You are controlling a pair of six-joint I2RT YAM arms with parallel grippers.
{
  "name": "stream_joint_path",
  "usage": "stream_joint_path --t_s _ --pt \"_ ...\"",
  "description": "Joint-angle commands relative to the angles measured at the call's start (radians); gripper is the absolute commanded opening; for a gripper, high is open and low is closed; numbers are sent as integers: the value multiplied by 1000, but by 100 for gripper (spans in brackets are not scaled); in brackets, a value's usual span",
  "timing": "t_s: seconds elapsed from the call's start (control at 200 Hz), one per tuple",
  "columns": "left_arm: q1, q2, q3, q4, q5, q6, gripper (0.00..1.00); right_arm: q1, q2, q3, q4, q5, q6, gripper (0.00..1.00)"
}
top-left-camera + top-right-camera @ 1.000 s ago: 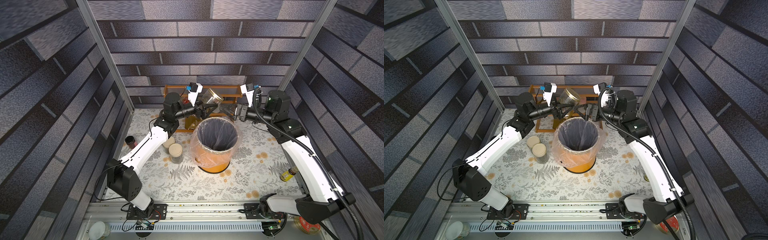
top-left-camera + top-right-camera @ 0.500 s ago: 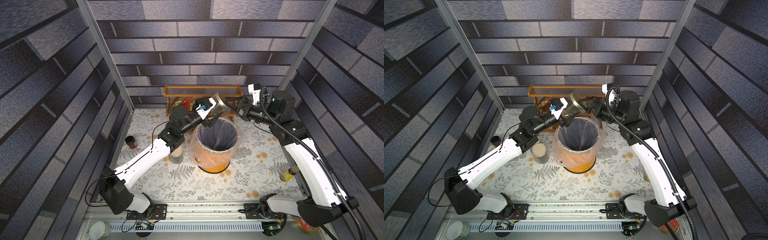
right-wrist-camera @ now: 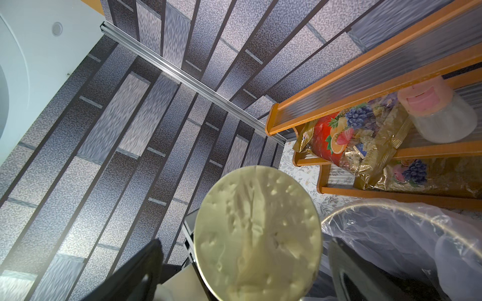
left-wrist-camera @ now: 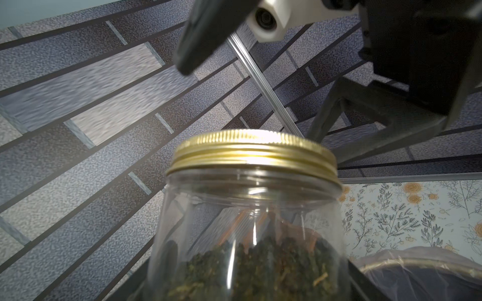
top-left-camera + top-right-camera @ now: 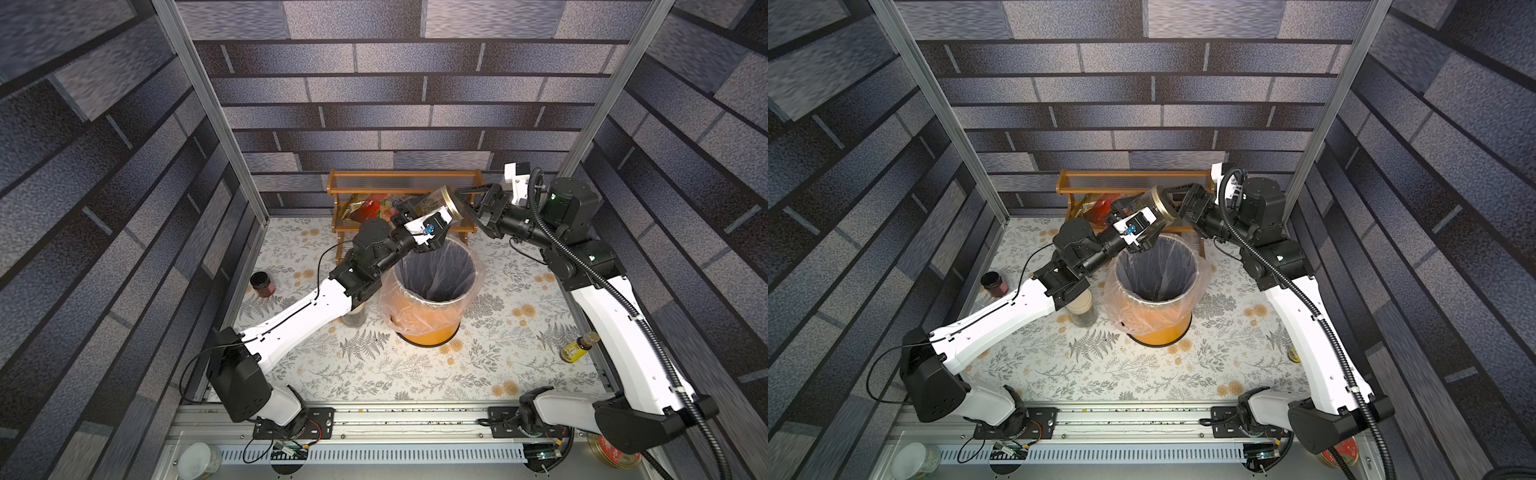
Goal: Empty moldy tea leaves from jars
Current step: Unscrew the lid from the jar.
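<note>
Glass jar with a gold-rimmed cream lid is held tilted above the far rim of the orange bin, its body clamped in the left claw. Dark green-brown tea leaves are seen inside it, with the lid on. The right claw is held with its jaws wide apart, one on each side of the lid and clear of it. A second jar is stood on the tabletop just beside the bin, partly hidden under the left arm.
</note>
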Motion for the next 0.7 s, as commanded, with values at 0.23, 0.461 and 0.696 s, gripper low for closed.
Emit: stream_joint_path --t_s 0.23,0.461,0.696 --pt "-14 16 24 63 -29 42 35 6 39 21 14 8 -5 100" --pt "-12 22 32 59 -25 43 35 6 55 21 -6 18 -29 100" --pt "-5 18 42 57 -23 39 35 6 73 16 -20 20 -43 100"
